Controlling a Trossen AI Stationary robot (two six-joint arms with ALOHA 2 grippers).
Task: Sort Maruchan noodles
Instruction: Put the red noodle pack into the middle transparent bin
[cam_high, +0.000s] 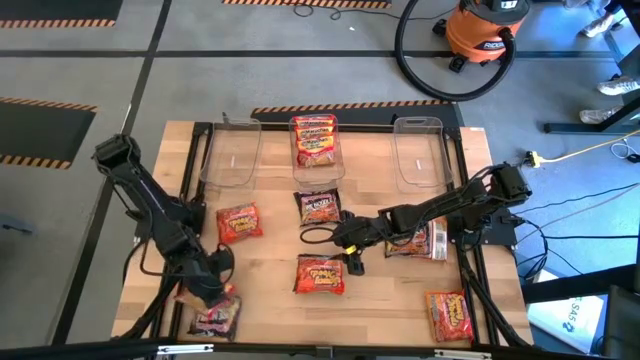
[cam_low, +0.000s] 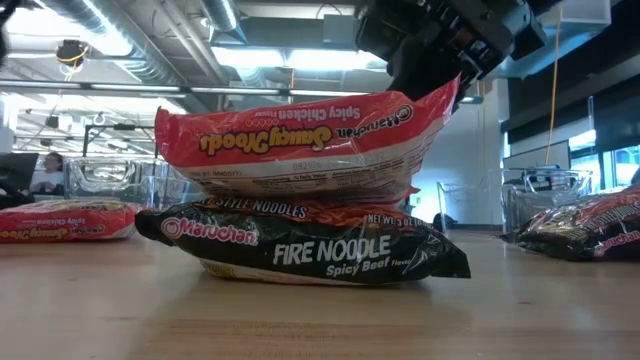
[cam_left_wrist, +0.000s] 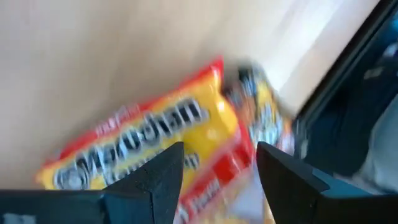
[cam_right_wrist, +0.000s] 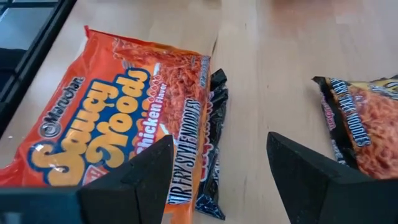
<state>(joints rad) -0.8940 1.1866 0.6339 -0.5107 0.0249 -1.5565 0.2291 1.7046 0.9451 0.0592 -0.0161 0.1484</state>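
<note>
Several Maruchan noodle packets lie flat on the wooden table. An orange Saucy Noods packet (cam_right_wrist: 112, 106) rests on top of a black Fire Noodle packet (cam_low: 310, 250) near the table's middle (cam_high: 320, 275). My right gripper (cam_right_wrist: 221, 168) is open and hovers just to the right of this stack (cam_high: 352, 258). My left gripper (cam_left_wrist: 221, 174) is open above a red-and-yellow packet (cam_left_wrist: 155, 137) at the near left corner (cam_high: 215, 318). Other packets: a red one (cam_high: 238, 222), a dark one (cam_high: 320, 207), one under my right arm (cam_high: 425, 240), one at the near right (cam_high: 450, 315).
Three clear tubs stand along the far edge: the left tub (cam_high: 232, 150), the middle tub (cam_high: 340, 165) with several red packets (cam_high: 315, 140) in it, and the right tub (cam_high: 418, 150). A dark frame (cam_high: 470, 270) borders the table. Bare wood lies between the packets.
</note>
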